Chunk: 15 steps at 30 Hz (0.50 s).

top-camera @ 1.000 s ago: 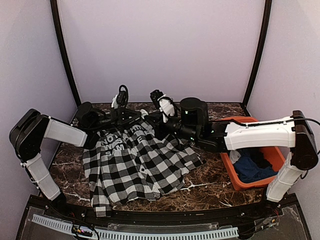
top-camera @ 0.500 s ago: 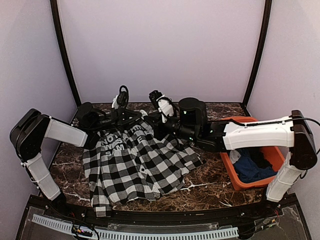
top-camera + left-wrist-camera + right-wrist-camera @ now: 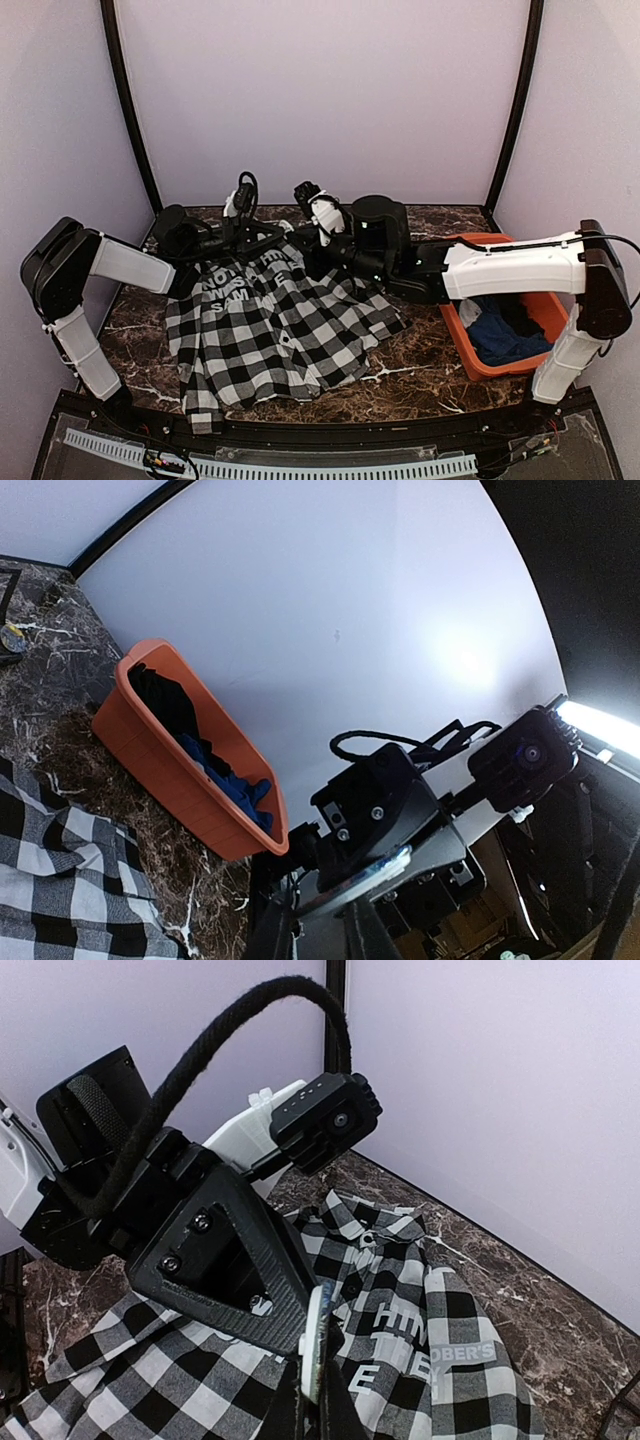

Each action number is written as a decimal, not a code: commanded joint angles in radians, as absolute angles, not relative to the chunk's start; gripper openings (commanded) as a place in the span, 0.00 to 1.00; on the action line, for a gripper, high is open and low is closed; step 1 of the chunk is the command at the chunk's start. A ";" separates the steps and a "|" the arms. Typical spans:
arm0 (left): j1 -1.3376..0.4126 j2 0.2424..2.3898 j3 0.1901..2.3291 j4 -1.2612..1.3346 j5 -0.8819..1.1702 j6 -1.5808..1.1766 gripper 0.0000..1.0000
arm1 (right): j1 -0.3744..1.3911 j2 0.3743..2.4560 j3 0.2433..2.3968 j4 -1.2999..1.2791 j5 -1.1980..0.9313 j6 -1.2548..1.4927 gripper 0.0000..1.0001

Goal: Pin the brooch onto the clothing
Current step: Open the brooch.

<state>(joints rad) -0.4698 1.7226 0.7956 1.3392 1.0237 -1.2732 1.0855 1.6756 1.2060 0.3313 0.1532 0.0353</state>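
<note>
The clothing (image 3: 280, 320), a black-and-white checked shirt with white block lettering, lies spread on the marble table. Both arms reach to its collar at the back. My right gripper (image 3: 312, 1400) is shut on the brooch (image 3: 315, 1345), a thin round disc seen edge-on above the lettered part of the shirt (image 3: 450, 1360). In the top view the right gripper (image 3: 295, 232) and left gripper (image 3: 268, 234) meet tip to tip. In the left wrist view the left gripper (image 3: 315, 920) has its jaws narrowly apart at the brooch's (image 3: 390, 870) edge; whether they grip it does not show.
An orange bin (image 3: 465, 355) stands at the right of the table with a dark blue garment (image 3: 505, 335) in it, also in the left wrist view as the bin (image 3: 150, 750). Bare marble lies in front of the shirt. White walls close in the back and sides.
The right arm has shifted slightly left and toward the back, closer to the left gripper. The shirt has not moved.
</note>
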 commanded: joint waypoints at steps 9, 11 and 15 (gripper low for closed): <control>-0.492 1.715 0.793 1.597 1.044 -1.261 0.15 | 1.113 1.698 1.253 0.349 0.127 0.021 0.00; -0.493 1.714 0.796 1.599 1.047 -1.262 0.16 | 1.112 1.700 1.254 0.345 0.141 0.023 0.00; -0.504 1.723 0.808 1.614 1.067 -1.276 0.10 | 1.110 1.706 1.264 0.326 0.160 0.028 0.00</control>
